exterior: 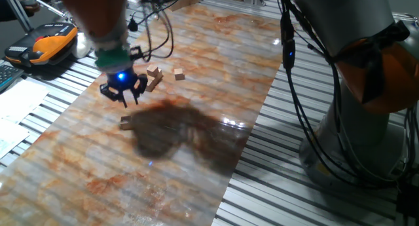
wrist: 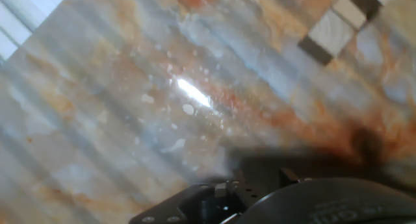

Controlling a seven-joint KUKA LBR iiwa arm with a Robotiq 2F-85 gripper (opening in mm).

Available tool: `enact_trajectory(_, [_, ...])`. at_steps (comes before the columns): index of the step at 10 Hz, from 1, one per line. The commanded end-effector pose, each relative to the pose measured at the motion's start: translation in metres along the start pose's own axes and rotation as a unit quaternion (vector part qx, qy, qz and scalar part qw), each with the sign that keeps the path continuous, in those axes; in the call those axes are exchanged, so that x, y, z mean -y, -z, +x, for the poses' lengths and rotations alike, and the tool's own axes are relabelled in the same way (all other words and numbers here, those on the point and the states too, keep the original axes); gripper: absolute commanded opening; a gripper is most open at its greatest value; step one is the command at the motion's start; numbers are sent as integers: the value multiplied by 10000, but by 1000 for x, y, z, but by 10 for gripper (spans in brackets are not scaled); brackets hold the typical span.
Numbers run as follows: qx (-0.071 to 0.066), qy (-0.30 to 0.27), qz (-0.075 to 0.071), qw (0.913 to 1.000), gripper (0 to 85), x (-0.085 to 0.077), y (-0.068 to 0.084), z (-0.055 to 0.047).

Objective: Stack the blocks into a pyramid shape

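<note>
Gripper (exterior: 123, 95) hovering over the marbled surface (exterior: 196, 167)
Its jaw state is unclear; blocks (exterior: 154, 75) lie near the far edge, one block (exterior: 125, 123) apart.

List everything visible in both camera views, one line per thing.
Small light-brown wooden cubes: a cluster beside the gripper whose count is unclear, one apart at, one alone nearer the camera at; two show in the hand view.
Marbled orange-grey tabletop: one, centre.
Orange and black handheld device: one, far left.
Black cables: several, right side.
Black two-finger gripper with a blue light: one, hanging above the tabletop by the cluster; jaw state unclear.
</note>
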State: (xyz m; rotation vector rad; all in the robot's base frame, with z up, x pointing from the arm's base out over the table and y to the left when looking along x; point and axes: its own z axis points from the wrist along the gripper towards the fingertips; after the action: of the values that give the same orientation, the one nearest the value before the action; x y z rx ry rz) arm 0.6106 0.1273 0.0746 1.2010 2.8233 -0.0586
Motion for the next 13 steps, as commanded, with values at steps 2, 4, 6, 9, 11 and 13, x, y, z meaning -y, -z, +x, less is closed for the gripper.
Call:
enact_trajectory(2, [-52,-600,-10,9982,340,-5,0,8])
enact_trajectory(4, [-145,-915,-133,9956,340,-7,0,9])
enact_trajectory(6, [-150,-945,-116,9953,340,-8,-4,9])
enact_trajectory(9, [-146,-1044,-79,9944,340,-11,-8,11])
enact_trajectory(11, [-144,-1082,-84,9940,510,-12,-11,12])
enact_trajectory(13, [-157,-1075,-93,9940,510,-12,-12,12])
